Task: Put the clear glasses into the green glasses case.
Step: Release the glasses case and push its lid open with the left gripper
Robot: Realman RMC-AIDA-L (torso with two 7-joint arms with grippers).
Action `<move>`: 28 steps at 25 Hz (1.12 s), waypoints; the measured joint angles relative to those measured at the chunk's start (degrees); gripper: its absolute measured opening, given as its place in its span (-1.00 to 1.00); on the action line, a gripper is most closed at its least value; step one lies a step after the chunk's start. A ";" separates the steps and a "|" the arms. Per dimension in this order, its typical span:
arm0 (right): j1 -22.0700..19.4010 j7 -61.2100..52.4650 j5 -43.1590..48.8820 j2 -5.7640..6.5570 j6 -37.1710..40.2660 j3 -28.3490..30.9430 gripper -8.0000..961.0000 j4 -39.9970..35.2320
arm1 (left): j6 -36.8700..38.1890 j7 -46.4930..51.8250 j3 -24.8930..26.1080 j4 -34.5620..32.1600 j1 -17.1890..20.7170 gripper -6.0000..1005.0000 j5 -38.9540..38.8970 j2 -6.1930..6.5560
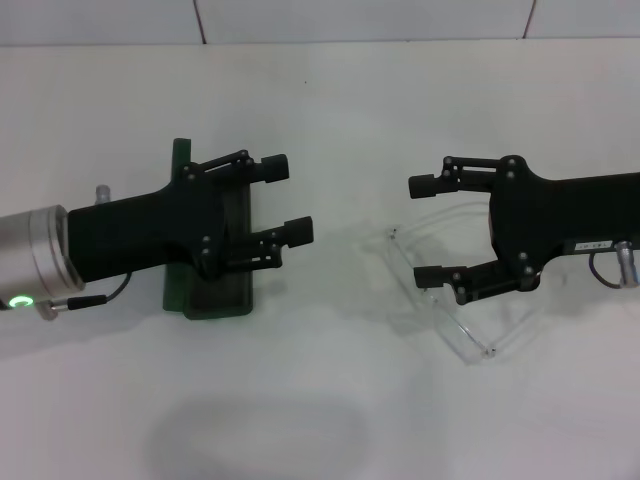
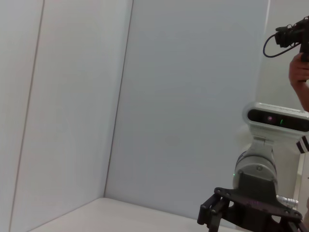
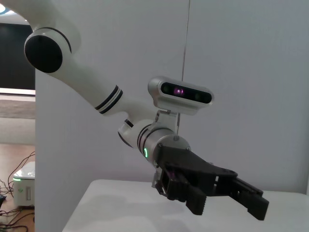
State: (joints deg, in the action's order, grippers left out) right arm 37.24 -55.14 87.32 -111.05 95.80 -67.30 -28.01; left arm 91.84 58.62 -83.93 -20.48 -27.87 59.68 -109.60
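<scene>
The green glasses case [image 1: 218, 298] lies on the white table at the left, mostly covered by my left gripper [image 1: 287, 199], which hovers over it, open and holding nothing. A thin green edge of the case shows behind the gripper. The clear glasses [image 1: 455, 320] lie on the table at the right, with the temple arms pointing to the right. Above their back part, my right gripper [image 1: 424, 230] is open and empty, its fingers pointing left toward the other gripper. The right wrist view shows the left gripper [image 3: 227, 195] open above the table.
The white table [image 1: 320, 400] ends at a white back wall [image 1: 360, 20]. In the left wrist view the right arm [image 2: 256, 169] stands at the far side, and a person's hand with a camera [image 2: 297, 43] shows beyond it.
</scene>
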 joint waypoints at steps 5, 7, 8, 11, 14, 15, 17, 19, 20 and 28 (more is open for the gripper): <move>-0.14 0.04 0.04 -0.03 -0.01 0.13 0.81 -0.09 | -0.05 -0.53 0.00 -0.09 0.01 0.61 0.01 -0.40; -0.15 0.10 0.04 -0.06 -0.06 0.16 0.81 -0.11 | -0.14 -0.54 0.02 -0.09 0.01 0.61 -0.10 -0.47; -0.16 0.22 0.03 -0.12 -0.10 0.17 0.81 -0.11 | -0.15 -0.40 0.16 -0.14 0.01 0.61 -0.23 -0.51; -0.20 0.55 0.00 -0.33 -0.16 0.17 0.81 -0.20 | -0.17 0.13 0.97 -0.49 0.05 0.60 -0.22 -0.66; -0.31 0.65 0.00 -0.45 -0.37 0.16 0.81 -0.29 | -0.17 0.53 1.37 -0.60 0.05 0.59 -0.01 -0.71; -0.35 0.65 0.00 -0.47 -0.54 0.16 0.81 -0.29 | -0.39 0.75 1.48 -0.61 0.01 0.58 0.05 -0.71; -0.46 0.66 0.00 -0.51 -1.02 0.17 0.81 -0.30 | -1.21 0.77 1.49 -0.62 0.00 0.58 0.06 -0.74; -0.51 0.68 0.00 -0.61 -1.48 0.22 0.81 -0.30 | -4.05 1.33 1.65 -0.63 0.00 0.57 -0.08 -0.91; -0.51 0.70 0.00 -0.73 -1.71 0.23 0.81 -0.30 | -5.72 2.08 1.96 -0.69 -0.03 0.57 -0.16 -1.03; -0.61 0.74 -0.01 -1.20 -2.47 0.16 0.80 -0.60 | -14.30 25.62 7.65 -15.13 1.96 0.55 9.05 1.38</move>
State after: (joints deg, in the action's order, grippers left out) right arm 36.63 -54.40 87.31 -112.24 93.33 -67.13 -28.62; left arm 77.53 84.24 -76.28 -35.61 -25.91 68.73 -108.23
